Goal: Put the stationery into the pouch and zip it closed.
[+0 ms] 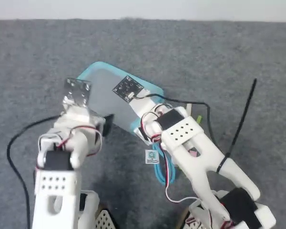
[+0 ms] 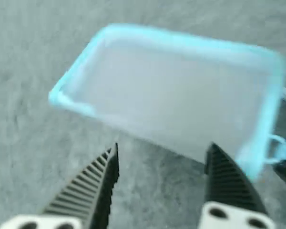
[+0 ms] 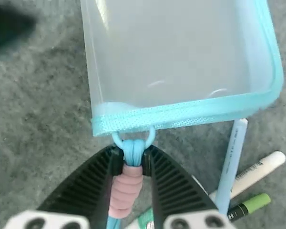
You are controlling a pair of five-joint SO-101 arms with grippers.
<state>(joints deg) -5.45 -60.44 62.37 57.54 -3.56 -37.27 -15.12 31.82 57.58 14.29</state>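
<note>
- Centrally, the clear pouch (image 1: pixel 105 93) with blue edging lay flat on the grey counter (image 1: pixel 219 43), in front of both arms.
- Right jaws were narrow, pinched on the blue zip loop (image 3: pixel 132 145) at the pouch's corner. A pink sleeve (image 3: pixel 125 188) on the cord sat between them.
- Left jaws stood wide, holding nothing, above the counter just short of the pouch's other end.
- A pale blue pen (image 3: pixel 231 162), a white marker (image 3: pixel 257 172) and a green marker (image 3: pixel 250 205) lay on the counter beside the zip edge, not yet inside.
- Step in hand, as judged: working the zip.
- To do it well, the left jaws should pin the far end so the pouch cannot slide.
- The right jaws should pull along the zip line, low and steady, without letting the loop slip out.
- Whether the zip was open could not be told.
</note>
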